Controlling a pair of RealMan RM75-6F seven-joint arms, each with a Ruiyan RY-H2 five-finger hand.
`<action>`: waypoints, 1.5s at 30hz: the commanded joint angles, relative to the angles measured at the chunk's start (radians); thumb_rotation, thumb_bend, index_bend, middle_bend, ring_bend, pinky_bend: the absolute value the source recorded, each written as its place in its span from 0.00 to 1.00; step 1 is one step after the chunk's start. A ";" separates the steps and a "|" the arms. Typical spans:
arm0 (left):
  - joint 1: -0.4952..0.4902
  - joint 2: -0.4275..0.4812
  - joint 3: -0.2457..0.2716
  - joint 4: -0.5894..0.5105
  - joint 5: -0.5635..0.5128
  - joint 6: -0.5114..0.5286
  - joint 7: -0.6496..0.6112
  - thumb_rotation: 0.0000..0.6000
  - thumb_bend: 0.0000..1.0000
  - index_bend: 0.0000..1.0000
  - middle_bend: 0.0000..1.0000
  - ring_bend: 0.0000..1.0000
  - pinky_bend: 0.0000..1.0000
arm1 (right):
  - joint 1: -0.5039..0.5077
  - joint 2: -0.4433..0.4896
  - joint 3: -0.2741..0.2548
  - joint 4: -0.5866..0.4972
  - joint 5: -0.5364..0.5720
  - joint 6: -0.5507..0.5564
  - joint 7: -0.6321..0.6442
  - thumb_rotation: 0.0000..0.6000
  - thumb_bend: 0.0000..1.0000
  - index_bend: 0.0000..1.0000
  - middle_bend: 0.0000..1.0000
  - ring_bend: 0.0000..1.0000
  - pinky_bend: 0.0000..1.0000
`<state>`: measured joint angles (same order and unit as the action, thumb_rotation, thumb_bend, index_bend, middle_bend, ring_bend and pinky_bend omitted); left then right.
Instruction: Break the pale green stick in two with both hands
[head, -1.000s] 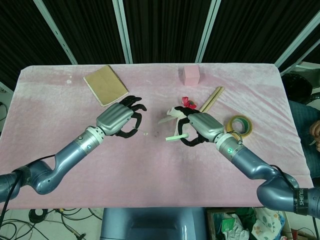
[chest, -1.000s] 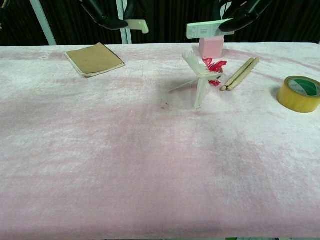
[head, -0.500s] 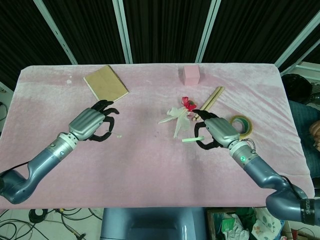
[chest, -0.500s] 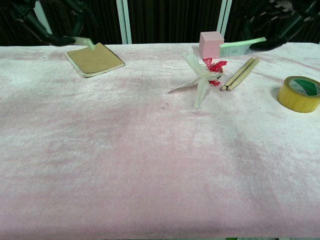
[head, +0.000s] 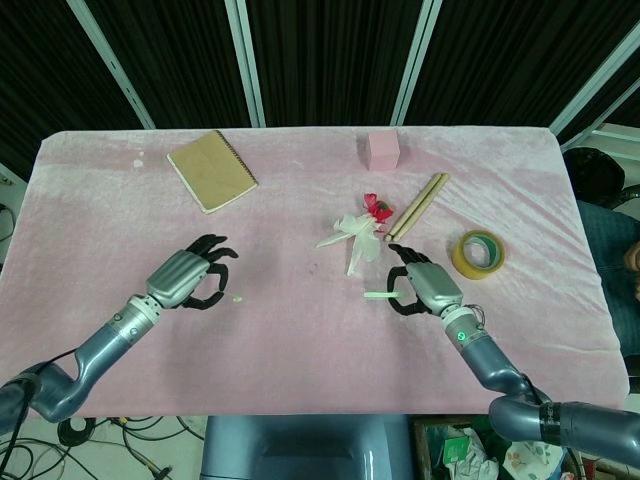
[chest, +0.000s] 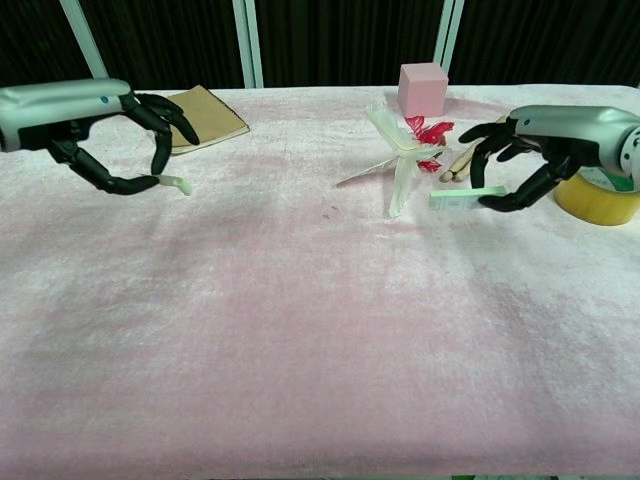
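Note:
The pale green stick is in two pieces. My right hand (head: 424, 287) (chest: 545, 150) pinches the longer piece (head: 381, 294) (chest: 467, 194), which juts out to the left, low over the pink cloth. My left hand (head: 188, 280) (chest: 95, 125) pinches the short piece (head: 236, 296) (chest: 176, 184) at the left of the table, its end pointing right. The two hands are far apart, each about a hand's width above the cloth.
A white and red feathered toy (head: 357, 232) (chest: 405, 150) lies between the hands, close to the right one. Two wooden sticks (head: 418, 206), a yellow tape roll (head: 478, 253) (chest: 600, 190), a pink cube (head: 382, 149) (chest: 422, 88) and a brown notebook (head: 211, 170) (chest: 205, 115) lie further back.
Both hands have drawn apart and sunk from high above the table toward its front, each carrying its piece of the stick down to about a hand's width above the cloth.

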<state>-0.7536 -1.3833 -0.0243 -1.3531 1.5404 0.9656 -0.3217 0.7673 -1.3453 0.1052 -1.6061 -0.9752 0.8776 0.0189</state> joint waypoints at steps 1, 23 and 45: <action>-0.024 -0.054 -0.013 0.031 -0.003 -0.027 0.001 1.00 0.54 0.68 0.19 0.00 0.00 | -0.012 -0.026 -0.007 0.030 -0.005 -0.003 -0.008 1.00 0.53 0.92 0.00 0.00 0.08; -0.088 -0.076 -0.033 0.015 -0.136 -0.216 0.228 1.00 0.16 0.14 0.00 0.00 0.00 | 0.021 0.019 -0.011 0.008 0.054 -0.214 -0.025 1.00 0.05 0.00 0.00 0.00 0.05; 0.232 0.458 0.025 -0.478 -0.064 0.228 0.352 1.00 0.17 0.14 0.00 0.00 0.00 | -0.339 0.415 -0.088 -0.241 -0.313 0.327 -0.006 1.00 0.05 0.00 0.00 0.00 0.05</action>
<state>-0.6321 -1.0125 -0.0600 -1.7477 1.4335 1.0786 -0.0010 0.5444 -0.9872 0.0829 -1.7996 -1.1668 1.0714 0.0024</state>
